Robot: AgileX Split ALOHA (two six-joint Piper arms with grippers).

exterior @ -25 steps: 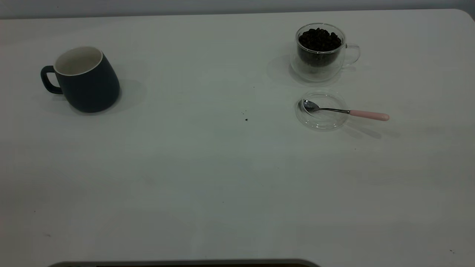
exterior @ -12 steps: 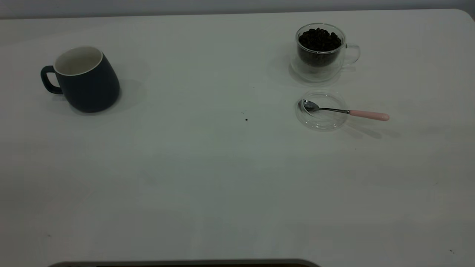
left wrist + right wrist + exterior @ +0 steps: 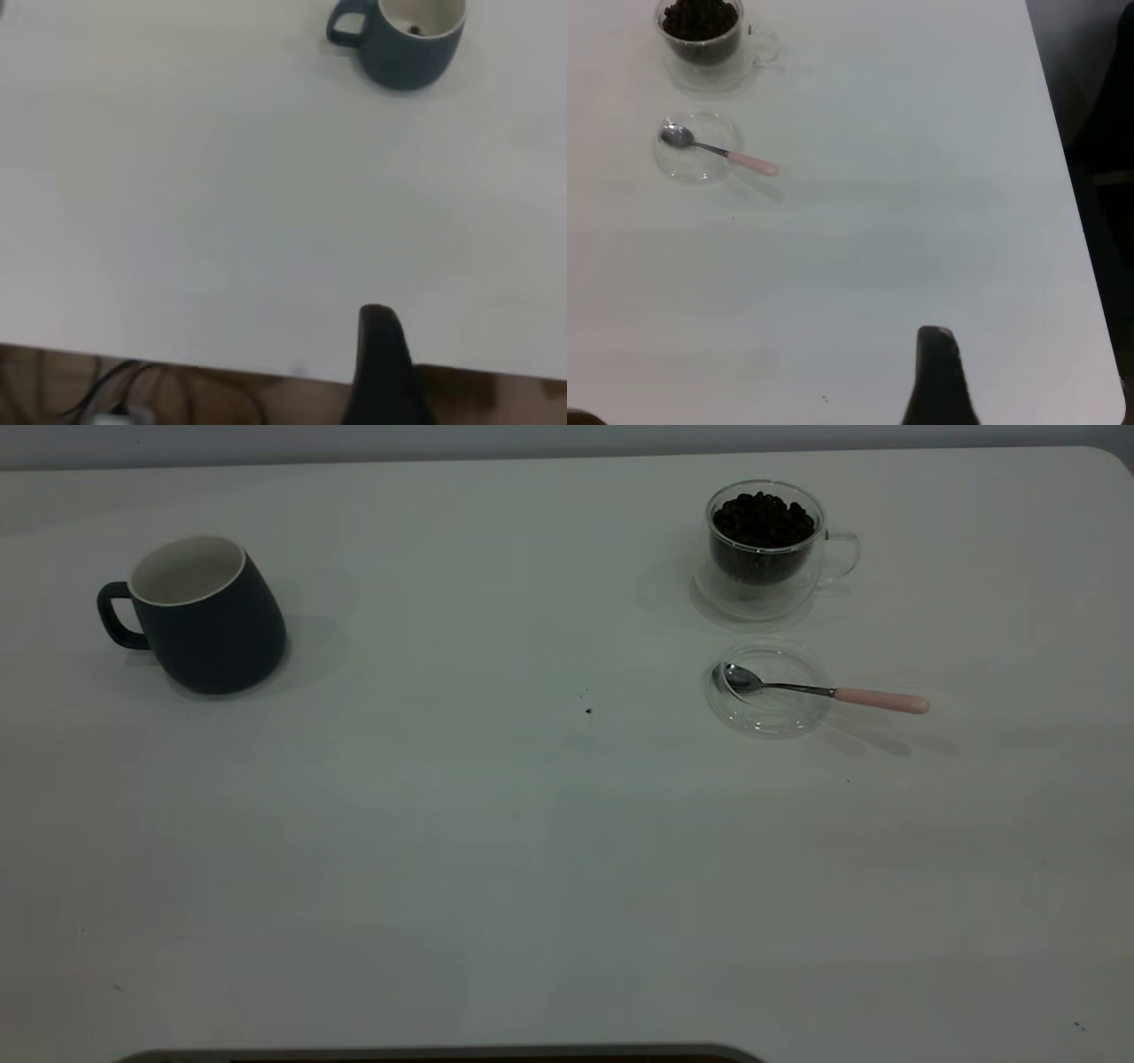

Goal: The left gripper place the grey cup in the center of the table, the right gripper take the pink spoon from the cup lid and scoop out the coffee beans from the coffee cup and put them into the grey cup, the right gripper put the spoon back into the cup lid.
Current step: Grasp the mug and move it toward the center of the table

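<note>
table [image 3: 496,850] centre open between grey cup [image 3: 208,624], coffee cup [image 3: 766,549]

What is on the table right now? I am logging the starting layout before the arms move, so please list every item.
grey cup: 1, dark slate-grey with white inside, upright at the table's left, handle pointing outward to the left.
coffee cup: 1, clear glass, far right part of the table.
coffee beans: 1 heap, dark brown, inside the coffee cup.
cup lid: 1, clear glass, just in front of the coffee cup.
pink spoon: 1, metal bowl resting in the cup lid, pink handle sticking out to the right.
table: 1, white, a few dark specks near the middle.
left gripper: one black finger seen, over the near edge.
right gripper: one black finger seen, over the near edge.
</note>
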